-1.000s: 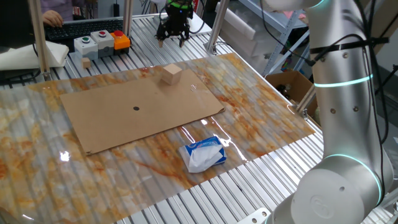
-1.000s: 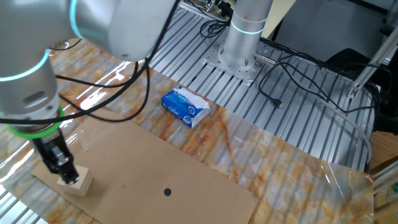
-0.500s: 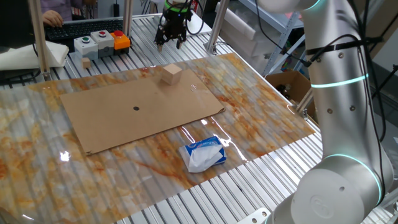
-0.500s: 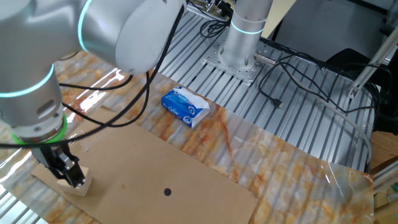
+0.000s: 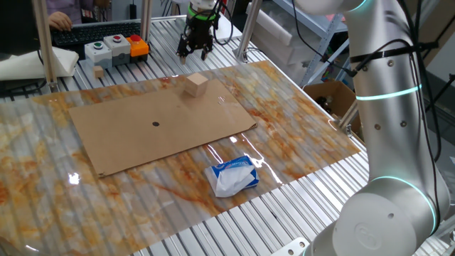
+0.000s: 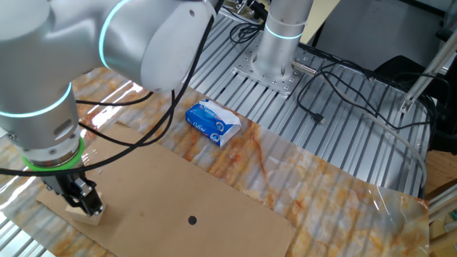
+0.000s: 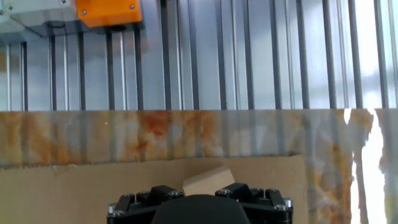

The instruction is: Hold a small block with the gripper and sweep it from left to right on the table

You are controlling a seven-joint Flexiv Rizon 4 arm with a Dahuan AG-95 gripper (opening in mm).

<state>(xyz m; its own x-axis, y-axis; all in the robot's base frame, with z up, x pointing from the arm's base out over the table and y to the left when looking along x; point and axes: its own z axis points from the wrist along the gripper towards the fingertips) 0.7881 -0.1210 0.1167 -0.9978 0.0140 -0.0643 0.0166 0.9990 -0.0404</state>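
The small pale tan wooden cube (image 5: pixel 195 85) sits on the flat brown cardboard sheet with a dark dot (image 5: pixel 156 125), close to that sheet's far corner, where the cardboard nearly meets the far edge of the glossy orange-and-white marbled sheet (image 5: pixel 298 128). In my hand view the cube (image 7: pixel 209 181) shows tilted, just above my black housing, with the cardboard's edge right behind it. In the other fixed view the cube (image 6: pixel 84 213) peeks out beneath my fingers at the cardboard's corner.

My black two-fingered claw with the bright green ring (image 5: pixel 194 50) hangs above the block in one fixed view, clear of it, over the bare silver metal slats of the table (image 5: pixel 284 213) by the far edge. In the other fixed view my claw (image 6: pixel 80 198) overlaps the block, so I cannot tell there whether we touch. My fingers are spread wide.

Toward the near edge, a white-and-blue soft packet (image 5: pixel 232 176) lies on the marbled sheet beside the cardboard's near side. At the table's far left corner stands a grey box with coloured buttons (image 5: pixel 108 48), an orange block (image 5: pixel 138 48) against it.
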